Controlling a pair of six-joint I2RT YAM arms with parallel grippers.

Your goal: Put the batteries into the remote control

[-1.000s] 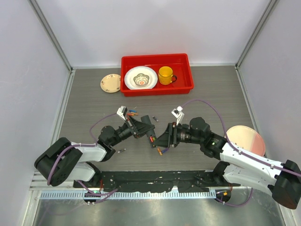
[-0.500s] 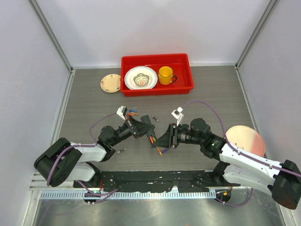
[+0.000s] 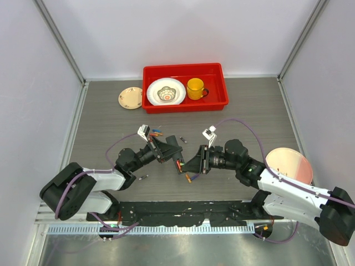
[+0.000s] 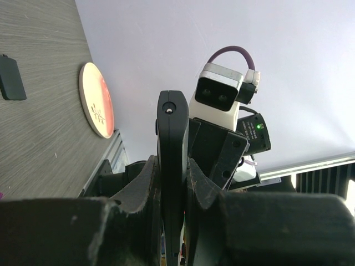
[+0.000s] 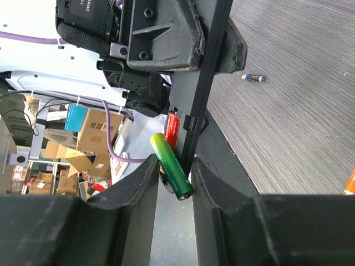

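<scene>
The black remote control (image 4: 172, 149) stands edge-on in my left gripper (image 4: 173, 166), which is shut on it; from above it shows between the two grippers (image 3: 176, 159). In the right wrist view the remote (image 5: 202, 83) runs down from the left gripper, with a red battery (image 5: 173, 124) seated in it. A green battery (image 5: 172, 165) lies slanted between the fingers of my right gripper (image 5: 173, 174), touching both, with its upper end against the remote. Loose batteries lie on the table: a coloured cluster (image 3: 157, 132), a grey one (image 3: 183, 139) and an orange one (image 3: 188, 178).
A red tray (image 3: 222, 88) at the back holds a white plate (image 3: 166, 91) and a yellow cup (image 3: 194, 88). A small plate (image 3: 131, 98) lies left of it, a pink plate (image 3: 288, 165) at the right. A black cover (image 4: 11, 77) lies on the table.
The right gripper's jaws have narrowed around the green battery. Both arms have hardly moved, and the left gripper has kept its hold on the remote.
</scene>
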